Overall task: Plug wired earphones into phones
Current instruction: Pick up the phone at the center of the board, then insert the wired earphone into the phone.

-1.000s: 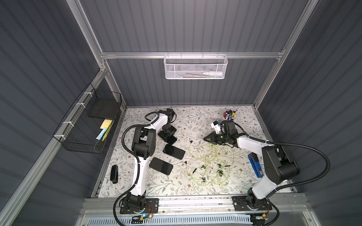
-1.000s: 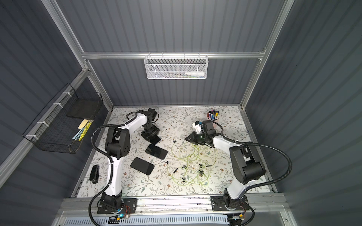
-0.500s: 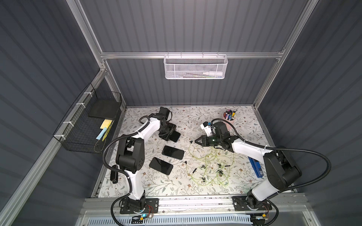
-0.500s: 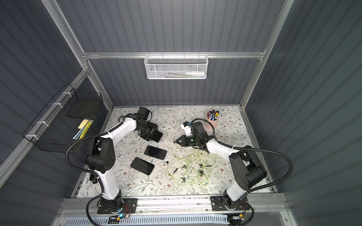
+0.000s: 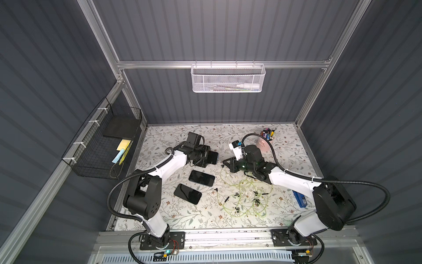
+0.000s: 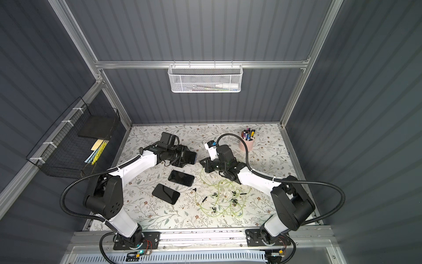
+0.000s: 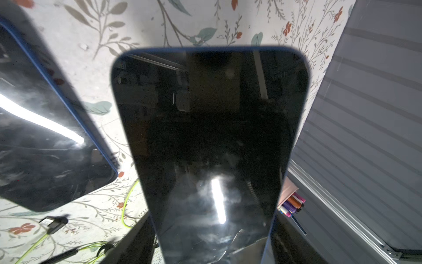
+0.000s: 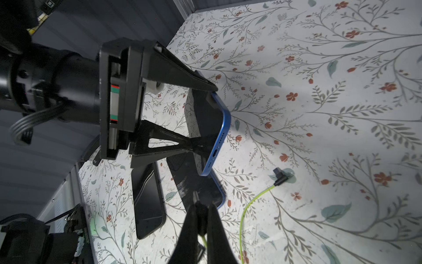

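We have the right gripper pinched closed on one earphone plug, its cable running back to the wired earphones on the counter. The left gripper clamps a blue-edged phone aloft, with its port facing the plug. Next, we align and insert straight.

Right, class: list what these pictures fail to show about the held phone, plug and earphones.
- Top views: whatever the right gripper pinches is too small to see.
- Right wrist view: the plug shows only its tip; the fingers cover the rest.
- Left wrist view: the held phone fills the middle of the frame, its port facing away.
- Top views: the wired earphones are too tangled to count.
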You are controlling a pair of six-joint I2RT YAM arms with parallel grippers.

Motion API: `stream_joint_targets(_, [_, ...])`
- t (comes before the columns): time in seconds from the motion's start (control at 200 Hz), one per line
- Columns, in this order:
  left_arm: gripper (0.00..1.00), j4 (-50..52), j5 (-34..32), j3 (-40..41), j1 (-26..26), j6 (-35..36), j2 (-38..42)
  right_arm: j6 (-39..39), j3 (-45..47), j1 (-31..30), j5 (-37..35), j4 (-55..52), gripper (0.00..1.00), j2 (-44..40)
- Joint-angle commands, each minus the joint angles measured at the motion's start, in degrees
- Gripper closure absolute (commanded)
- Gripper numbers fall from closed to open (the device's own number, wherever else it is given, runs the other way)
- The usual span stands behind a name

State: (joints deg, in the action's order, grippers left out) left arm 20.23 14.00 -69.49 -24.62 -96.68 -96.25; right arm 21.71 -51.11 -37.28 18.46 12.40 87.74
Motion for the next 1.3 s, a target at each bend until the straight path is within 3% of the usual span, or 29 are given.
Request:
stream_joint_targets(0.0, [1.00, -3.7, 0.9, 0.8, 0.1, -2.6, 2.9, -1.2, -1.3, -0.4, -5.0, 0.6, 1.00, 0.7])
stream_joint_targets(1.296, [1.00, -8.1, 2.4, 1.8, -1.5, -2.4, 1.8, 1.3, -6.6, -0.3, -4.9, 2.6, 1.00, 7.2])
